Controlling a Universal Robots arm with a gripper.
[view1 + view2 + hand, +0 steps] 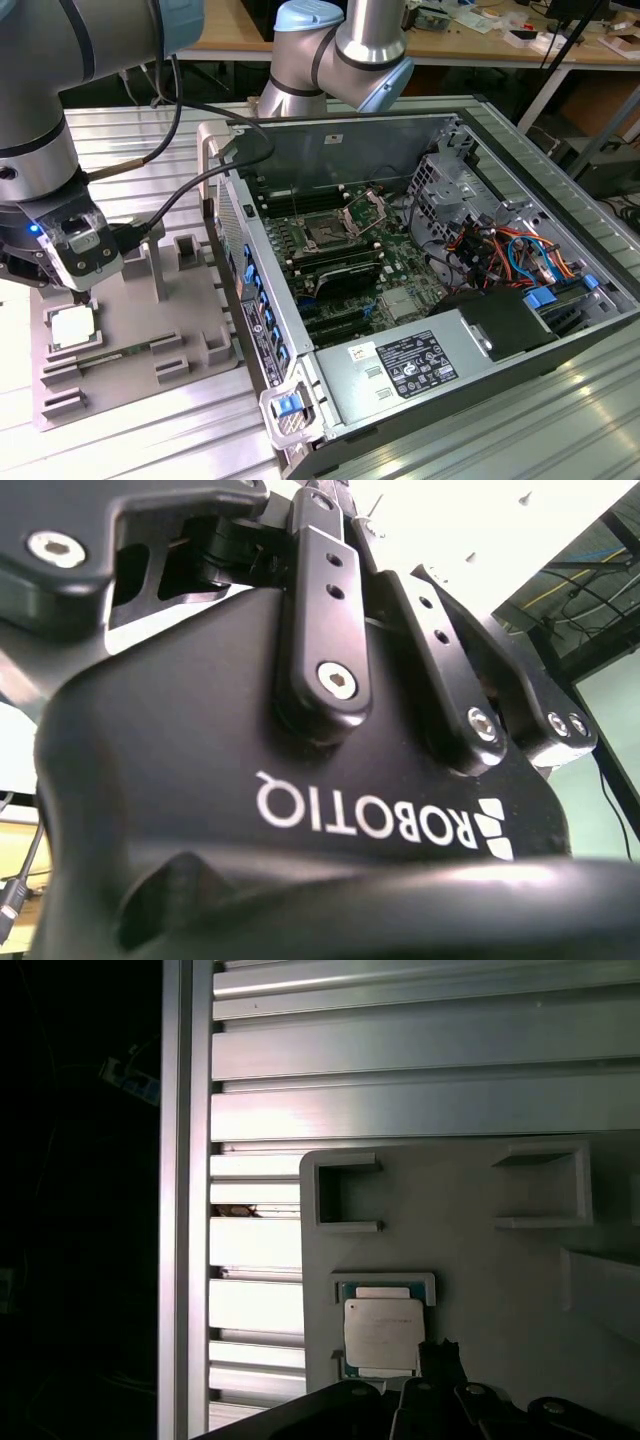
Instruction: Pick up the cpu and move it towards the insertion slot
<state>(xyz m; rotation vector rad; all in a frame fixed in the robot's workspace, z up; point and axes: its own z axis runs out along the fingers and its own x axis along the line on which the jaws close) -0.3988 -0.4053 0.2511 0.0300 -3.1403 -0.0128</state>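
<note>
The cpu (74, 326), a small silvery-white square plate, lies in its seat on the grey plastic fixture (190, 330) at the exterior view's left. In the first wrist view the cpu (383, 1334) lies flat in that corner seat. My gripper (79, 297) hangs just above the cpu, close to its far edge, and nothing is lifted. The gripper's black body (300, 800) shows from behind in the second wrist view. The insertion slot (326, 236), a dark square socket with its shiny metal frame (366, 211) hinged up, sits on the green board inside the open computer case, near the exterior view's middle.
The case's upright side wall (255, 300) stands between the fixture and the board. Inside are a power supply (410, 365), a drive cage (445, 195) and orange and blue cables (510, 250). A second arm (340, 50) rises behind the case. The ribbed aluminium table (400, 1080) surrounds the fixture.
</note>
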